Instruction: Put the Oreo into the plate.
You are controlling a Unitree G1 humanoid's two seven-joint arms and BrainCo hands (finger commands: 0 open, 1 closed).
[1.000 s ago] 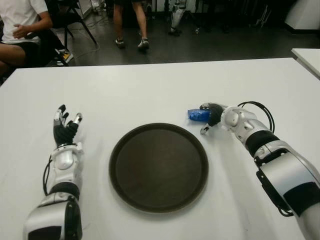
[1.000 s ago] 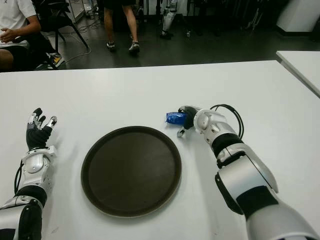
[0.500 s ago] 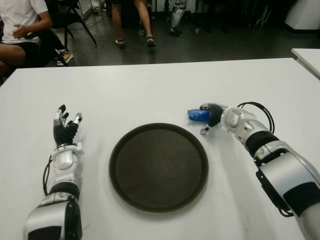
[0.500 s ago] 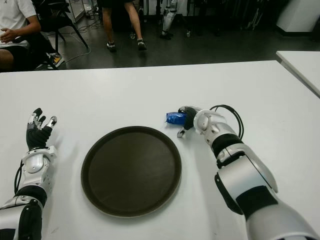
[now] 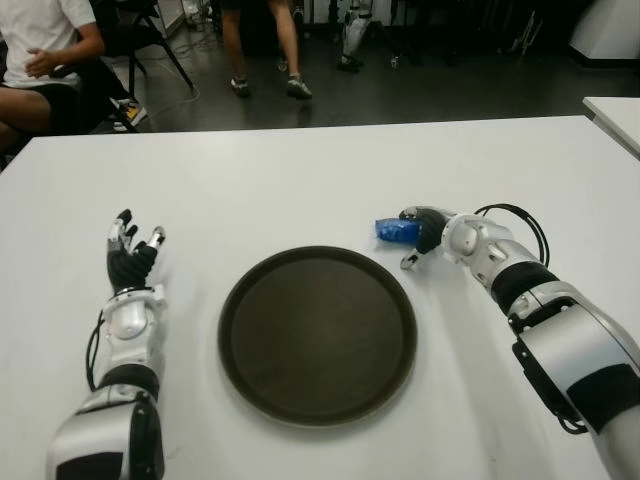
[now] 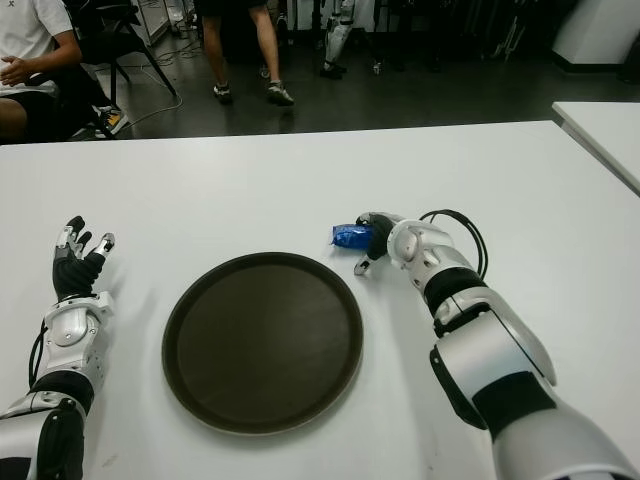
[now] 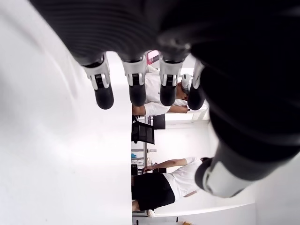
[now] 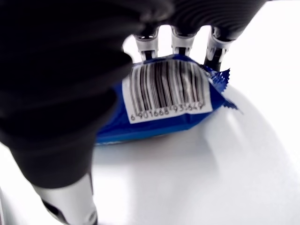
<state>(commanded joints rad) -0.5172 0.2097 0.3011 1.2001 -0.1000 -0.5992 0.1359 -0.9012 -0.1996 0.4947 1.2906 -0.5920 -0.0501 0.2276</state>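
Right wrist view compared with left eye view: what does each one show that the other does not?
Only the right wrist view shows the barcode label on the blue Oreo pack and the right hand's fingers curled over it. Only the left eye view shows the empty dark plate, the open left hand to its left, and people beyond the table. Both show the right hand on the pack, on the white table.

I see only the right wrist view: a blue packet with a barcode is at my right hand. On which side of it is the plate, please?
Observer: The round dark brown plate lies to the robot's left of the blue Oreo packet at the right hand, nearer the robot and apart from it.
Operator: Is something already in the plate?
Observer: No, it holds nothing.
Operator: And the other hand?
Observer: The left hand shows left of the plate, open, holding nothing.
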